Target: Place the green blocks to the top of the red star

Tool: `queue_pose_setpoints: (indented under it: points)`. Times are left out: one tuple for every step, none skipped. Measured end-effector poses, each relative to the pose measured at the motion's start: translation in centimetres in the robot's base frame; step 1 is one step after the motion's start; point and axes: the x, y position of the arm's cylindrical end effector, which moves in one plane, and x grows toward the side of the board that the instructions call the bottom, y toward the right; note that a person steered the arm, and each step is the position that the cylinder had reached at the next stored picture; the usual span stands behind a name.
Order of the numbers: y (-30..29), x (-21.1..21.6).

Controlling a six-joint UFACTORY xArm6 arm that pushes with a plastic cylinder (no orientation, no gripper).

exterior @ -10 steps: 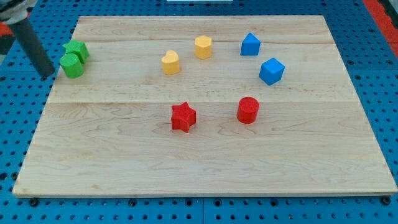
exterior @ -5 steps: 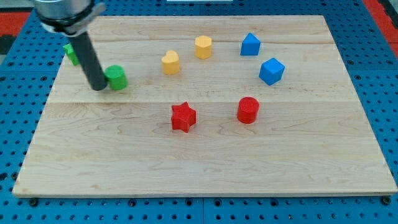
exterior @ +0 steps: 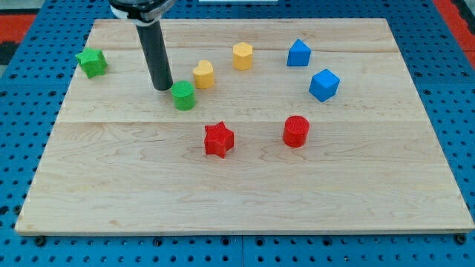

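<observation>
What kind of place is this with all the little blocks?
Probably a robot lab: a wooden board sits on a blue pegboard bench, and my tip pushes a green cylinder among small blocks.

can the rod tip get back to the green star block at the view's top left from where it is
Probably yes: my tip sits beside the green cylinder block, and bare wooden board lies between it and the green star block.

Green star (exterior: 91,62), green cylinder (exterior: 183,96), two yellow blocks (exterior: 203,74), two blue blocks (exterior: 323,84), red star (exterior: 218,139), red cylinder (exterior: 295,131)
</observation>
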Motion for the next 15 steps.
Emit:
queue_pose_setpoints:
  points:
    - [2.4,1.8]
    - [3.4,5.4]
    - [5.7,6.8]
    - [7.4,7.5]
    - [5.7,7.1]
    - [-0.1,6.2]
    - [-9.5,4.4]
    - [-15.5,-1.3]
    - [-17.8,-4.3]
    - [-16.9,-4.3]
    - [-16.6,-6.7]
    - [-10.2,-2.3]
    - [-3.9,1.3]
    - [-4.6,2.1]
    - [-7.0,5.8]
